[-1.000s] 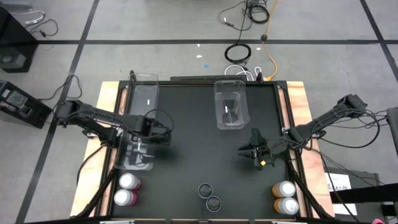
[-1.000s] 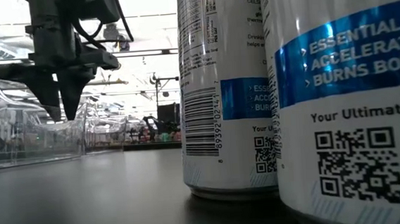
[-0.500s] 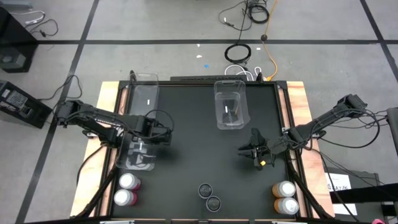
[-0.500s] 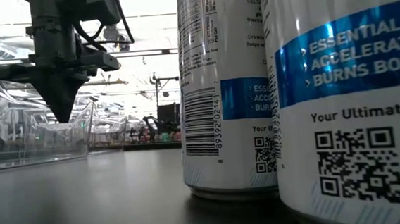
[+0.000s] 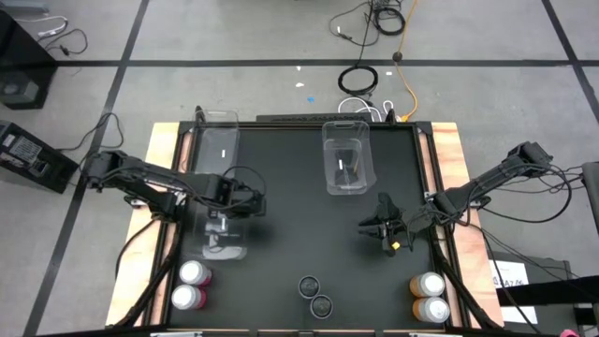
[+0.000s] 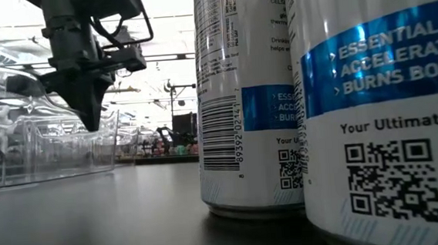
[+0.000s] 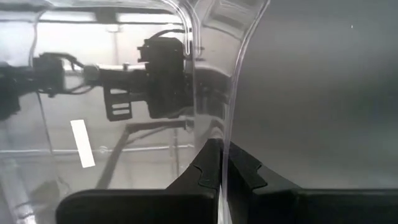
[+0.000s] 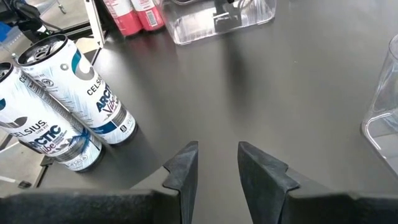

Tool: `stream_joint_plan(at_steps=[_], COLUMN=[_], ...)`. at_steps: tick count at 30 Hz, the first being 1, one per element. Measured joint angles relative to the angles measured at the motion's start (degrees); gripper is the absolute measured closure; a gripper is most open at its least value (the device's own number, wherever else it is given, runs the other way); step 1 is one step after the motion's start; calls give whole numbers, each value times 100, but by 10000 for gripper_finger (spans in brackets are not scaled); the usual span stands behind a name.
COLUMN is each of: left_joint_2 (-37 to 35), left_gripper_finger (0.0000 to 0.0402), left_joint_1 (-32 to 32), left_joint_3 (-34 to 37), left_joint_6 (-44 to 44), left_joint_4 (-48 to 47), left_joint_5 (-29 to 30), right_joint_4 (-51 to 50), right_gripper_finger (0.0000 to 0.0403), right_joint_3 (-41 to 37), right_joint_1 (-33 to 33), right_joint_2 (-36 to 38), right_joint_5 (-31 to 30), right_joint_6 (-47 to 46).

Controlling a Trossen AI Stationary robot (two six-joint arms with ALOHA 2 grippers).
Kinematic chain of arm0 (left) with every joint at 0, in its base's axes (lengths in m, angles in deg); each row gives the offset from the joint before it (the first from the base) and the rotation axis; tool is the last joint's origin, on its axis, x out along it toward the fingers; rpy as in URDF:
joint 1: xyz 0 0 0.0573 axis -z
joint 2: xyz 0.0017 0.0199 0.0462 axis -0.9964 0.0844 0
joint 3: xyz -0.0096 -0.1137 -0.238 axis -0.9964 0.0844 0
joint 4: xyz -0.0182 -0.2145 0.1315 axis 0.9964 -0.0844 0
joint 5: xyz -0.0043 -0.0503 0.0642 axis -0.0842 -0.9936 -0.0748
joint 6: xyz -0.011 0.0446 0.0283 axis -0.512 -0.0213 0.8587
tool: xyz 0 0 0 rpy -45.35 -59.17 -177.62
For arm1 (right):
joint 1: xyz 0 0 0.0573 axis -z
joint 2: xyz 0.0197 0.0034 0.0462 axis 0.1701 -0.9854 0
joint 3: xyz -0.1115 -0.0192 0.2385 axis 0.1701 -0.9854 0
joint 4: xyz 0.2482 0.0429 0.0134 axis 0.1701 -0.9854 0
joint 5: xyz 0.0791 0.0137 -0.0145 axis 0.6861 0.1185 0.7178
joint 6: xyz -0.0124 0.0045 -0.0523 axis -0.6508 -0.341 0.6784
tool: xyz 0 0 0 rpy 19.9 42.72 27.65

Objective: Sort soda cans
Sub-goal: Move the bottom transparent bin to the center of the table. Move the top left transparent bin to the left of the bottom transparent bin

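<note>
The high view shows two pink cans (image 5: 191, 285) near the left near corner. Two dark-topped cans (image 5: 315, 295) stand at the near edge and two orange cans (image 5: 430, 296) at the right near corner. All stand upright on their bases. My left gripper (image 5: 251, 202) is shut on a clear plastic bin (image 5: 223, 232) just beyond the pink cans. My right gripper (image 5: 379, 227) hovers open over bare table right of centre, with the dark-topped cans (image 8: 74, 106) to its near side. My left gripper pinches the bin's right-hand wall (image 7: 231, 118) close to a rounded corner, one finger inside the bin and one outside. In the low view the fingers (image 6: 88, 108) come from above and point down. The bin's base (image 6: 45, 175) rests on the table.
A second clear bin (image 5: 217, 142) sits at the far left and a third (image 5: 346, 157) at the far middle. Wooden borders (image 5: 449, 140) frame the black mat. Bare mat lies between the two grippers and in front of the middle bin.
My left gripper shut on the bin's wall, then moved toward the table's right and tipped a little. The bin slid with it along the table toward the right.
</note>
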Motion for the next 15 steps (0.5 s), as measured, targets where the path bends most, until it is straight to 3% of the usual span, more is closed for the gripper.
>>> stream_joint_plan(at_steps=[15], left_joint_2=[1491], left_gripper_finger=[394], left_joint_1=[-270], left_joint_3=[-1972], left_joint_6=[607], left_joint_4=[-381], left_joint_5=[189], right_joint_4=[-9], right_gripper_finger=[296], right_joint_3=[0], right_joint_1=[0], right_joint_2=[0], right_joint_5=[2], right_joint_6=[122])
